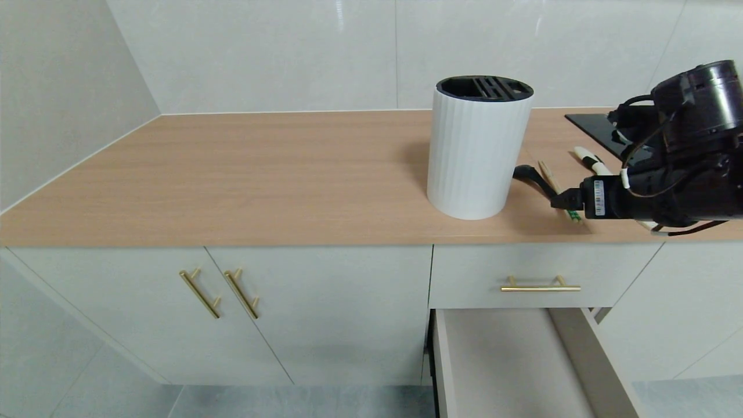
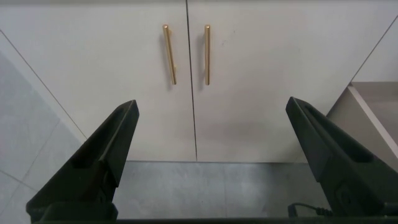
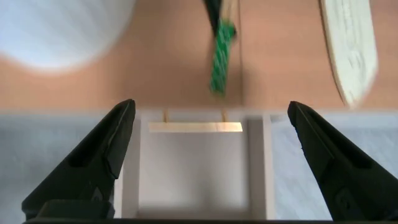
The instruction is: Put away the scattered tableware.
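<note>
Above countertop [image 1: 261, 174], right tool [image 3: 209, 106] gapes wide, empty.

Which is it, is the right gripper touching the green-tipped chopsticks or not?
Apart. The right wrist view shows the right gripper open, both fingers wide of the chopsticks on the counter.

Kitchen, wooden countertop [image 1: 261, 174], tiled wall [image 1: 278, 52], cabinets [image 1: 244, 313]

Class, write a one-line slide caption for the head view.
Right arm over a wooden counter, with chopsticks and a black utensil beside a white ribbed holder; drawer open below.
</note>
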Controlling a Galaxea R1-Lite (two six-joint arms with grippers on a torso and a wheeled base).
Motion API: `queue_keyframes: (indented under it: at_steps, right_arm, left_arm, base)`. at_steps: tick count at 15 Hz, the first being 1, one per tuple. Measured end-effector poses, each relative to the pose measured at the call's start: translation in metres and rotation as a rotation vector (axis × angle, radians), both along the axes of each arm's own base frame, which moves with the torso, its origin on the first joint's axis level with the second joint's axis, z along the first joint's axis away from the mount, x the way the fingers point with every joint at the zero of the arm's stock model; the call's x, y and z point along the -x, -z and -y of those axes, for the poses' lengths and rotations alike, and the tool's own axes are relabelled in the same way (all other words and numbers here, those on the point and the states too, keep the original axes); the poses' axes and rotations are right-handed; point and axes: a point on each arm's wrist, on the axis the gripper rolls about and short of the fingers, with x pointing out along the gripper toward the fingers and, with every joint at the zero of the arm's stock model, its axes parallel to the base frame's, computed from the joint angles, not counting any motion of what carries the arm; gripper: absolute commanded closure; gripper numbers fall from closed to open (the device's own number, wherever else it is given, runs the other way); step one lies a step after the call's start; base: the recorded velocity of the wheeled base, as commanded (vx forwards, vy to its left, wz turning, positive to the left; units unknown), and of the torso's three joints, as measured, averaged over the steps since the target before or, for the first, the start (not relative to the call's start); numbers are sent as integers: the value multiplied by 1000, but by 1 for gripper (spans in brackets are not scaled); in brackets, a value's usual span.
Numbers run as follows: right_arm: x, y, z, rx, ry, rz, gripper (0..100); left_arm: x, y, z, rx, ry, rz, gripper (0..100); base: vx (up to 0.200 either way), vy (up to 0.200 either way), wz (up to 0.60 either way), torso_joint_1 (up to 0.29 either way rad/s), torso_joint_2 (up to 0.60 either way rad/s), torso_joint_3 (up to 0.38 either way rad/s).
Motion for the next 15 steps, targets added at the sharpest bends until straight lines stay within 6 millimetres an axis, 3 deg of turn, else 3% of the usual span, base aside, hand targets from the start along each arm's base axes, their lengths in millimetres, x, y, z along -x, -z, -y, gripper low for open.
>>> queue_keyframes:
  at_steps: [7,14,15]
  right_arm:
    - [-38,24,-1,-11,49,22,0]
    - [-55,37,3,-5,77,7,0]
    - [-55,38,3,-4,78,4,100]
  left_arm:
    - [0,0,0,0,0,0,0]
    - [0,0,0,0,0,0,0]
    - [0,0,0,0,0,0,0]
  base:
    - [0,0,0,0,0,0]
    - [0,0,0,0,0,0]
    - [0,0,0,0,0,0]
